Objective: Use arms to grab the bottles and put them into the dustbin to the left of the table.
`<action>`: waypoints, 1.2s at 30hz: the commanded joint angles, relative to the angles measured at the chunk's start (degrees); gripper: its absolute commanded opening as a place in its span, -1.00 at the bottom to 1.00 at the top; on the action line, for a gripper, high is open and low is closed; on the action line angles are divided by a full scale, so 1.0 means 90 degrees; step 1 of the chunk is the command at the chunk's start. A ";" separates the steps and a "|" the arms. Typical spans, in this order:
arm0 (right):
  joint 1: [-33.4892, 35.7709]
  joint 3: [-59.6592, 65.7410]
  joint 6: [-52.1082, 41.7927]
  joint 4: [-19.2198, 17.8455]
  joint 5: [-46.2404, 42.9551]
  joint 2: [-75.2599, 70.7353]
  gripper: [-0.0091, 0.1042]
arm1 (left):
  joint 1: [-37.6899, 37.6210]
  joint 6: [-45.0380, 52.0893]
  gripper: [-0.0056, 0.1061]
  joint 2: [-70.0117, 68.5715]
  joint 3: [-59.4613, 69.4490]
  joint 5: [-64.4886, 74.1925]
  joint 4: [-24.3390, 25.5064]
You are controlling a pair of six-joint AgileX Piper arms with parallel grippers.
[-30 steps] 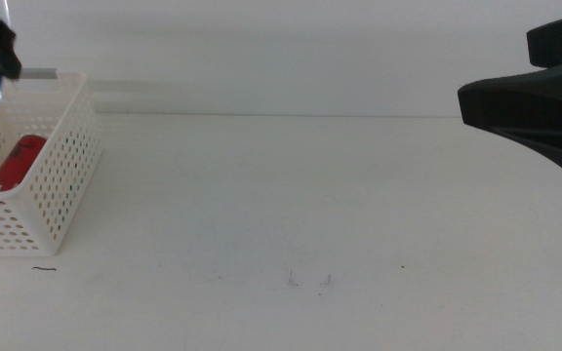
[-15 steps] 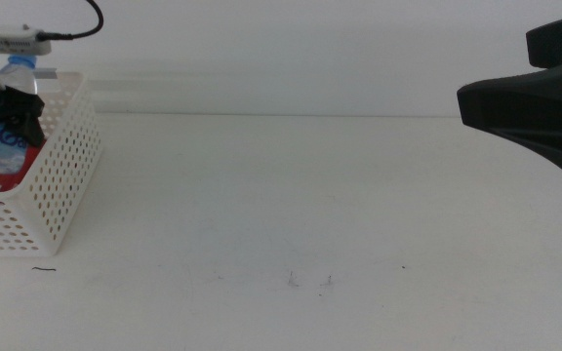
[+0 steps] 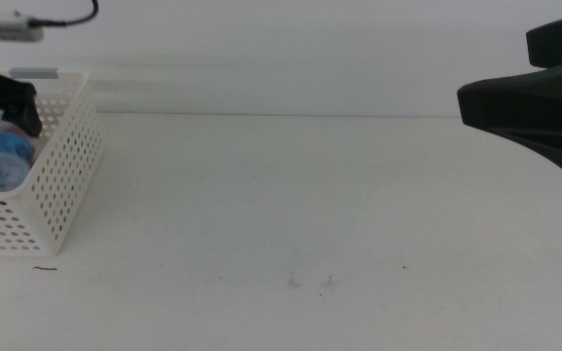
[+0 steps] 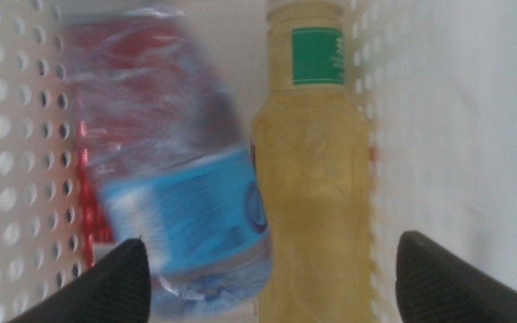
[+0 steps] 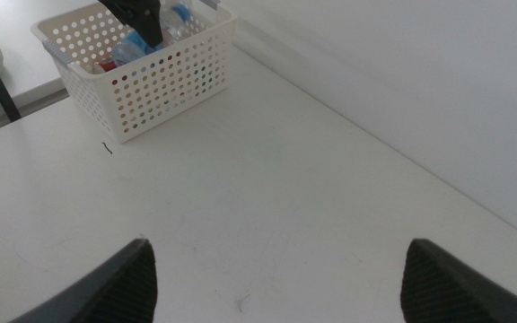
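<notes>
Tabletop (image 3: 310, 205), plain white and flat, carried no bottles; the white perforated plastic dustbin (image 3: 61, 175) at its left end held them all. Directly beneath the wide-open left gripper (image 4: 267, 269), the clear blue-labelled water bottle (image 4: 178, 179) lay beside the yellowish tea bottle (image 4: 312, 179), long axes roughly parallel, over the red can (image 4: 83, 54), while the right gripper (image 5: 276, 278), also wide open, hung well apart over bare table

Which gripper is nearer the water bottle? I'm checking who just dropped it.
Left. The left gripper hangs open right above the water bottle in the dustbin; the right gripper waits far across the table.
</notes>
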 commanded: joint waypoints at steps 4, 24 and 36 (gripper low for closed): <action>0.0014 -0.0035 -0.0054 -0.0013 0.0000 -0.0010 0.65 | -0.0023 -0.0363 0.78 -0.0770 -0.0041 0.0192 -0.0222; 0.0014 -0.0035 -0.0054 -0.0013 0.0000 -0.0010 0.65 | -0.2226 -0.0724 0.78 -0.4927 0.0950 -0.0080 0.0315; 0.0014 -0.0035 -0.0054 -0.0013 0.0000 -0.0010 0.65 | -0.3110 -0.2865 0.78 -0.8097 0.5063 -0.2363 0.1793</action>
